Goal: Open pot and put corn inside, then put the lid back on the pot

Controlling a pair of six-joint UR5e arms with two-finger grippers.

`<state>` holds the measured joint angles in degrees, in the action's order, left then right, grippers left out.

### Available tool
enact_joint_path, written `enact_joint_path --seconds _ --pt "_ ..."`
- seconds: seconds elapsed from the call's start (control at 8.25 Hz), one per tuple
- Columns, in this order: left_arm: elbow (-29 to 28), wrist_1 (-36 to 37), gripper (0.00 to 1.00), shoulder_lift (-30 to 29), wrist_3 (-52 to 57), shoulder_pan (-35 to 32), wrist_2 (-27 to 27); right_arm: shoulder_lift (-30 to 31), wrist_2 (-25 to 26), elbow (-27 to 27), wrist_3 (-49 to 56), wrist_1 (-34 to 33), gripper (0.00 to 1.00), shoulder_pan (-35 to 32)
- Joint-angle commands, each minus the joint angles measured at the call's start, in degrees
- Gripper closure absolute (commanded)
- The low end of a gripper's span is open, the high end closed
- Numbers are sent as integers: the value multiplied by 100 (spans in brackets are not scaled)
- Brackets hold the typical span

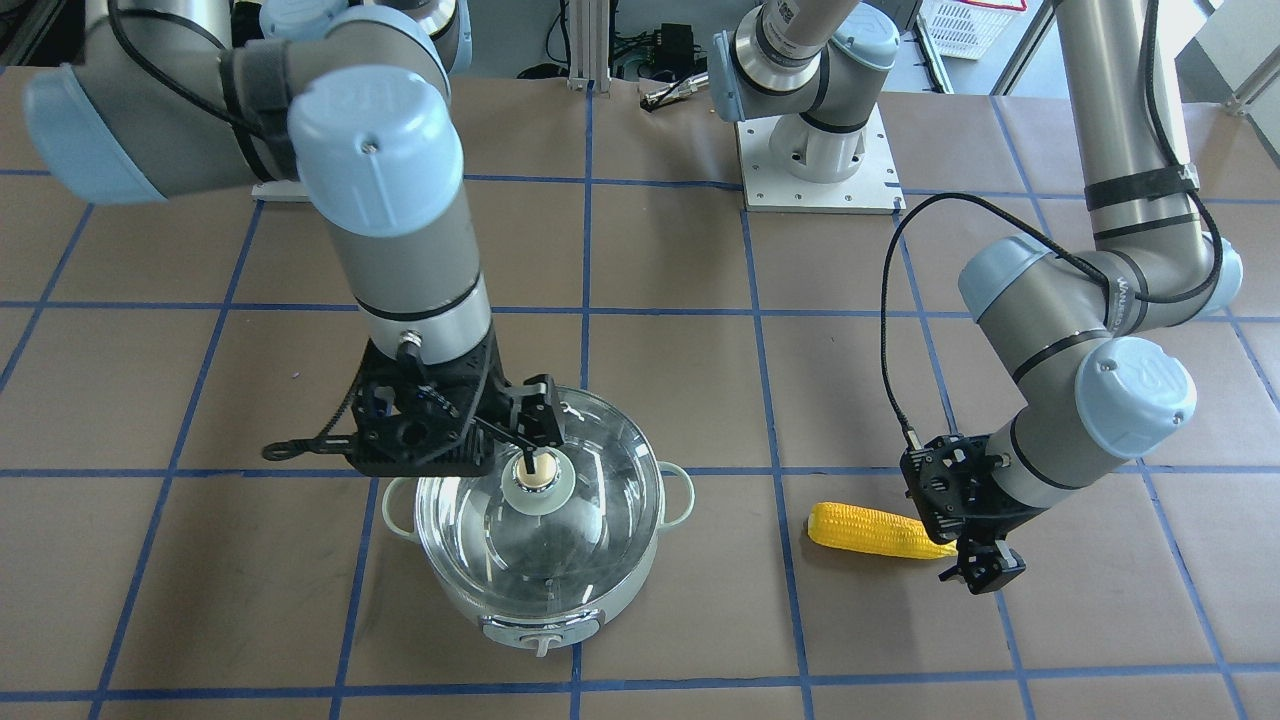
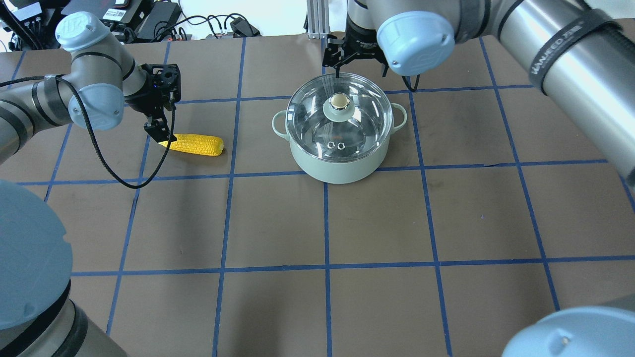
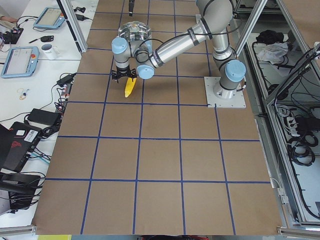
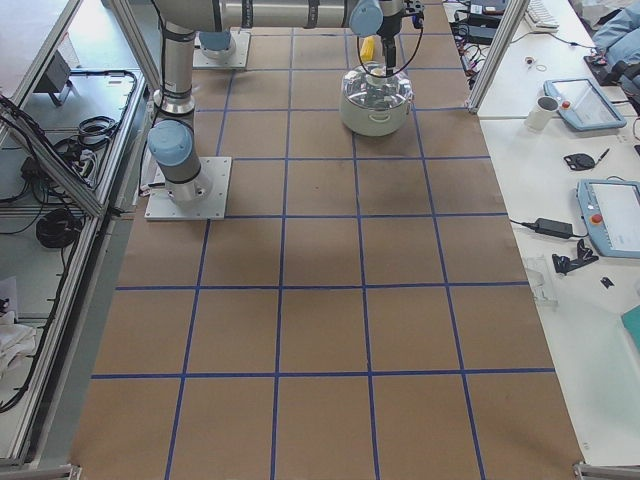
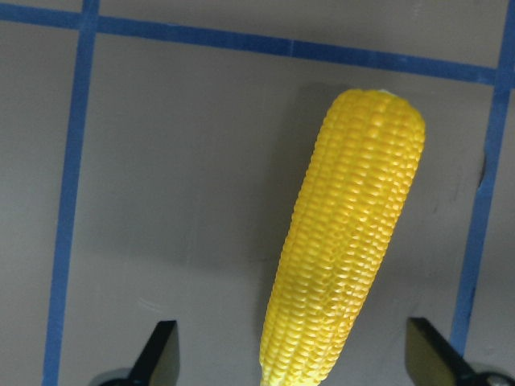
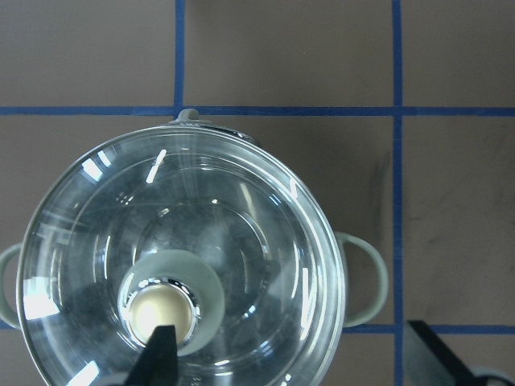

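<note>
The mint-grey pot (image 2: 337,166) stands at the table's far middle with the glass lid (image 2: 317,121) on it. The lid's gold-topped knob (image 2: 339,101) is free. My right gripper (image 2: 360,74) hovers open just above the lid. In the right wrist view the knob (image 6: 165,312) sits by one fingertip (image 6: 161,354), not between the two. The yellow corn (image 2: 196,145) lies flat on the table left of the pot. My left gripper (image 2: 159,131) is open, low over the corn's narrow end. In the left wrist view the corn (image 5: 346,249) runs away from between the fingers.
The table is brown paper with a blue tape grid. The left arm's black cable (image 2: 119,173) loops over the table near the corn. The left arm's white base plate (image 1: 815,160) is at the table's near edge. Benches with tablets and a mug (image 4: 543,110) flank the table.
</note>
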<state>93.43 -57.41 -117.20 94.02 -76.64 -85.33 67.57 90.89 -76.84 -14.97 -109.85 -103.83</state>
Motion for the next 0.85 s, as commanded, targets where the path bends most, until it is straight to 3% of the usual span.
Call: enact_joint_path --seconds 0.0,0.36,0.61,0.73 --pt "9 98 0 -259 353 -9 16 -482 17 -41 -612 -502 0 -322" --pt "70 90 0 -418 398 0 200 -456 34 -340 -621 -546 3 -366" --pt "141 81 0 -418 424 0 210 -403 52 -366 -630 -537 11 -357" --pt "141 72 0 -426 433 0 210 -394 69 -358 -673 -537 23 -349"
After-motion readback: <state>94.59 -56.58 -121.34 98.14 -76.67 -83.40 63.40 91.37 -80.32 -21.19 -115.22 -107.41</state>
